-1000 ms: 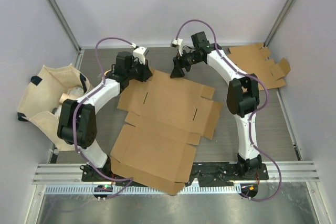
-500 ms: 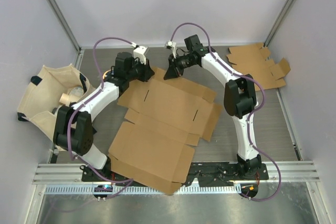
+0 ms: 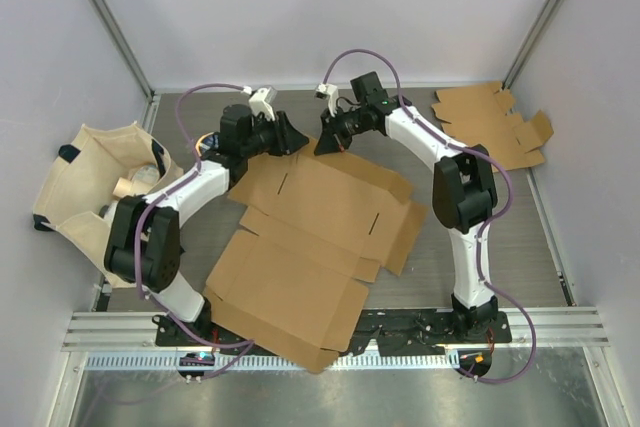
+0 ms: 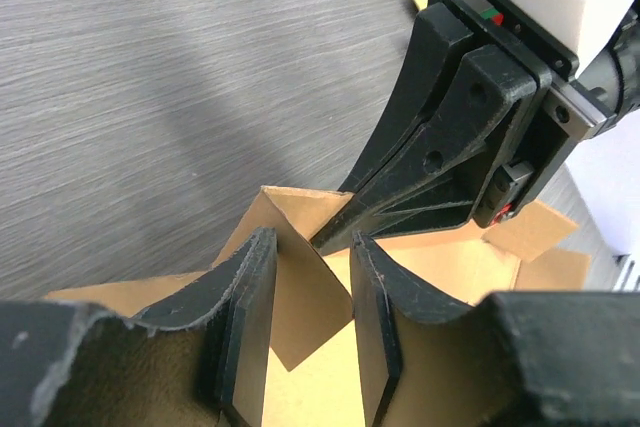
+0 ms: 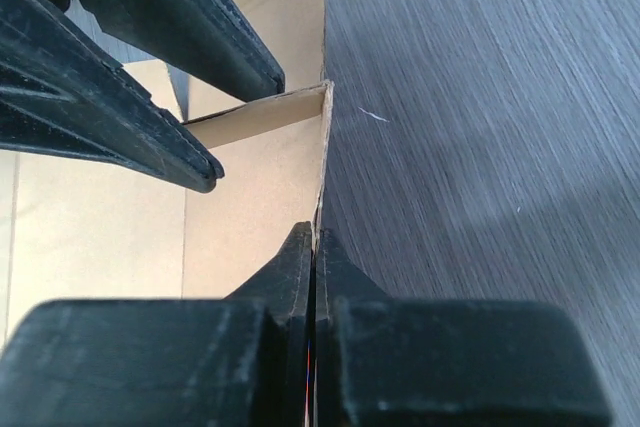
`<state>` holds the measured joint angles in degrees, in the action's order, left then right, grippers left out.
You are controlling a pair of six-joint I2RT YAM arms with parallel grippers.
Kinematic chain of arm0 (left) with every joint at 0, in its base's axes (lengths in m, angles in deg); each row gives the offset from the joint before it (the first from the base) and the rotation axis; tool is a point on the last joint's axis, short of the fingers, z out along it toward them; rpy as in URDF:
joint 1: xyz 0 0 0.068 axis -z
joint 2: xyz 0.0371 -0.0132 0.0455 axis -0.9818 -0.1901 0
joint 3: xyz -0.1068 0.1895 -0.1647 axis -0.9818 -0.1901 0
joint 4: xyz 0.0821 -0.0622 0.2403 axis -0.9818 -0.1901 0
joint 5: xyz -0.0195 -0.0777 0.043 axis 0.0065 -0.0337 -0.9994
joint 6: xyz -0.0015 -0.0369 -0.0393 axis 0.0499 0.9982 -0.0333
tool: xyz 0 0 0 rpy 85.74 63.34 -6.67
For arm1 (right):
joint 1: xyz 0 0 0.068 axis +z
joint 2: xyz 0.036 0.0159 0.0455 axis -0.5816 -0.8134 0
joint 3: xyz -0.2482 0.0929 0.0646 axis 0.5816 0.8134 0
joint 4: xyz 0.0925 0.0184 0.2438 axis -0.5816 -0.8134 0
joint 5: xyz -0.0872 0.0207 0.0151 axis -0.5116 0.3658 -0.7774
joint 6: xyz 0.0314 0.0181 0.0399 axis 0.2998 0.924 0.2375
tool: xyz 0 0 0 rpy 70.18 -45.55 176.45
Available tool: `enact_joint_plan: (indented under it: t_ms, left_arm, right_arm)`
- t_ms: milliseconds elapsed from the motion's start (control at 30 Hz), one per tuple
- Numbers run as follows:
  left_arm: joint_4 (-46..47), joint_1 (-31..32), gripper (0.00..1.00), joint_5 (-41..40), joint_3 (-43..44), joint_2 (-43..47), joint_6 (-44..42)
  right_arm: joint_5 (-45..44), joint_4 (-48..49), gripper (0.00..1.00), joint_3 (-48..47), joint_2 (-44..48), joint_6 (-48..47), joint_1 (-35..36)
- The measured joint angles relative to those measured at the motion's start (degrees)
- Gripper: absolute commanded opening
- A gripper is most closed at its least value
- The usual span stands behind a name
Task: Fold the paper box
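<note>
The paper box lies unfolded, a flat brown cardboard blank across the middle of the table. Both grippers meet at its far edge. My right gripper is shut on the thin raised edge of a far flap, and the card runs straight into its closed tips. My left gripper faces it from the left. Its jaws stand apart, with an upright corner of that flap between them, lying against the left finger. The right gripper's tips almost touch my left fingertips.
A beige cloth bag holding some items sits at the left wall. A second flat cardboard blank lies at the back right. The box's near panel overhangs the metal rail at the front edge.
My right gripper has moved left and closed on the box's far edge. My left gripper has opened around the flap and shifted right toward it.
</note>
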<state>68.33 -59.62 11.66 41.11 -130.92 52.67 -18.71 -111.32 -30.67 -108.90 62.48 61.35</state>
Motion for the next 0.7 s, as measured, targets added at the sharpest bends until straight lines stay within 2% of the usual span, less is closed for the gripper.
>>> enact_joint_plan:
  t_ms: [433, 700]
  left_arm:
    - [13.68, 0.76, 0.38, 1.05, -0.15, -7.87, 11.39]
    - [25.33, 1.01, 0.34, -2.16, -7.04, -7.78, 20.57]
  right_arm:
    - [-4.07, 4.15, 0.01, 4.59, 2.38, 5.49, -1.25]
    - [-7.19, 5.18, 0.01, 6.21, 3.39, 8.20, -1.14]
